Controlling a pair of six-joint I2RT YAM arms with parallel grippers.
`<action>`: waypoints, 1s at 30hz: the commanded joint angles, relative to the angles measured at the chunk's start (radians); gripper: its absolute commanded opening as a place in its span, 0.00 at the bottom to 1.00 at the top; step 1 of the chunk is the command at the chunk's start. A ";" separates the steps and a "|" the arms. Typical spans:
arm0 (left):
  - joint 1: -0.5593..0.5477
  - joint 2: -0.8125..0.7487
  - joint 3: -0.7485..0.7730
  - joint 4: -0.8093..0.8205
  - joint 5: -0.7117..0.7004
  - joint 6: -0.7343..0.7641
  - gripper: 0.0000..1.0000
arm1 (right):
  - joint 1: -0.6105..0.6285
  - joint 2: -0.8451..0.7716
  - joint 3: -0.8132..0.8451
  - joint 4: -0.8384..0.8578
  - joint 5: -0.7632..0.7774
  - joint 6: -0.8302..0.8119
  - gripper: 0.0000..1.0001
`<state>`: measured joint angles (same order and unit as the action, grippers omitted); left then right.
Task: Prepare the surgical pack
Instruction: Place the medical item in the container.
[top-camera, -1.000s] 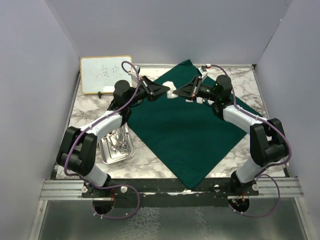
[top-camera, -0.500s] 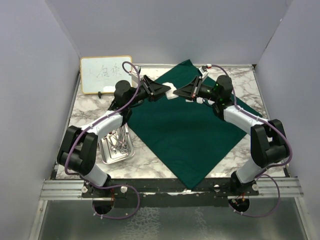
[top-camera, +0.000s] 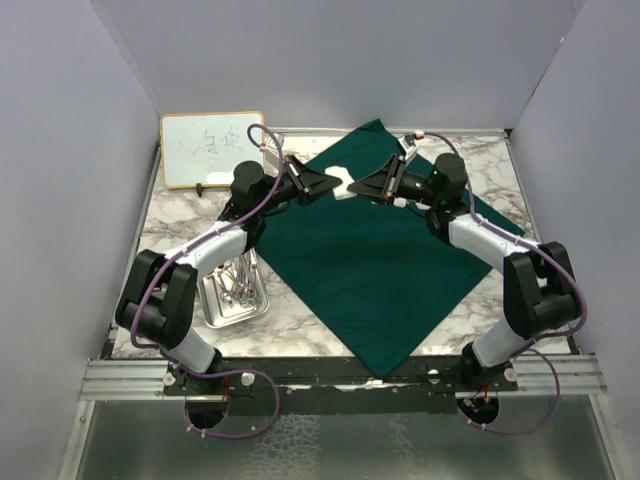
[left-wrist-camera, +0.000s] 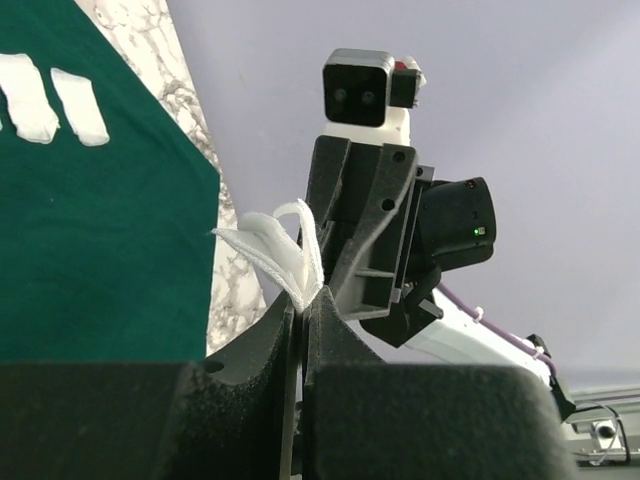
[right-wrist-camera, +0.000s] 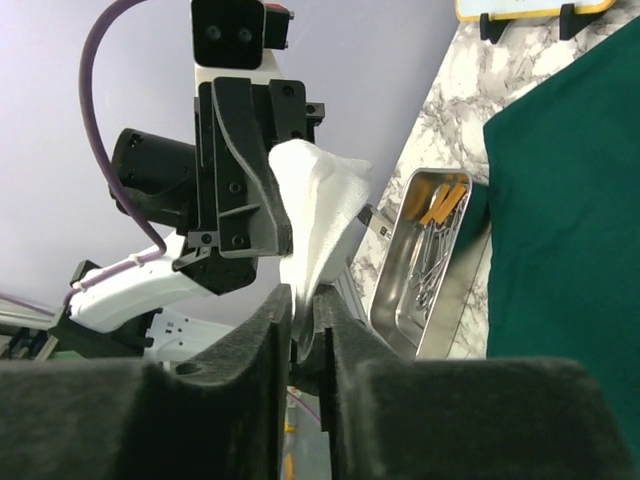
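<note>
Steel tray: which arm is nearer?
Left. The left arm runs right by the steel tray; the right arm reaches in from across the green drape.

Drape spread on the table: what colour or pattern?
The drape is plain dark green, no pattern; clearest in the top external view.

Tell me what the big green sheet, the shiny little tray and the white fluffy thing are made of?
The green sheet looks like woven cloth, matte; it lies limp and flat. The tray is metal, probably steel, and shiny; its walls show bright reflections. The white thing is probably thin gauze, soft and matte; it crumples into folds where the jaws pinch it.
</note>
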<state>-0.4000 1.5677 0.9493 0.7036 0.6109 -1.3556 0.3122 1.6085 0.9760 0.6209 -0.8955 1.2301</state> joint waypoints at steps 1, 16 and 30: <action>0.021 -0.039 -0.013 -0.021 -0.024 0.068 0.00 | 0.002 -0.046 -0.015 -0.016 -0.018 -0.051 0.23; 0.368 -0.355 -0.201 -0.770 -0.017 0.641 0.00 | -0.033 -0.330 0.005 -0.704 0.122 -0.724 0.55; 0.619 -0.624 -0.453 -0.867 -0.250 0.329 0.00 | -0.033 -0.563 0.013 -0.855 0.370 -0.889 0.69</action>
<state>0.2146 0.9119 0.5453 -0.2321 0.4236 -0.9352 0.2813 1.0477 0.9882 -0.1879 -0.6094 0.3912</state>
